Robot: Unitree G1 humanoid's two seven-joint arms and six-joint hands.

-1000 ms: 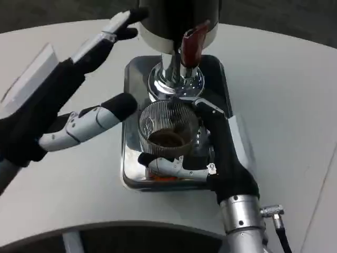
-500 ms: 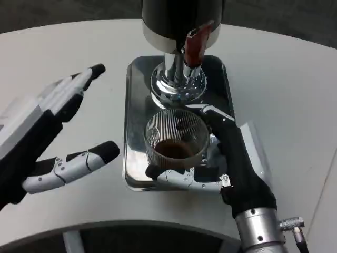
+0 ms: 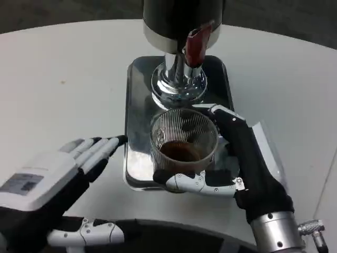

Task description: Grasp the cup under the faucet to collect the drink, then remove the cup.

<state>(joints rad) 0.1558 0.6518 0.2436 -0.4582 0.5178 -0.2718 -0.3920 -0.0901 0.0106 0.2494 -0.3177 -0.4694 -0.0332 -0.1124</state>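
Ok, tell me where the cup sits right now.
In the head view the cup is centre-right, gripped by the right hand over the metal tray, just in front of the dispenser.

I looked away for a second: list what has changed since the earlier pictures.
The right hand, holding the ribbed glass cup with its dark drink, has drawn it toward the robot, away from the dispenser's chrome base. The left hand has sunk lower but still hovers well above the table. The dispenser and metal tray stayed put.

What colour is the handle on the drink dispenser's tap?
The tap handle is dark red, seen best in the head view, against the black and silver dispenser.
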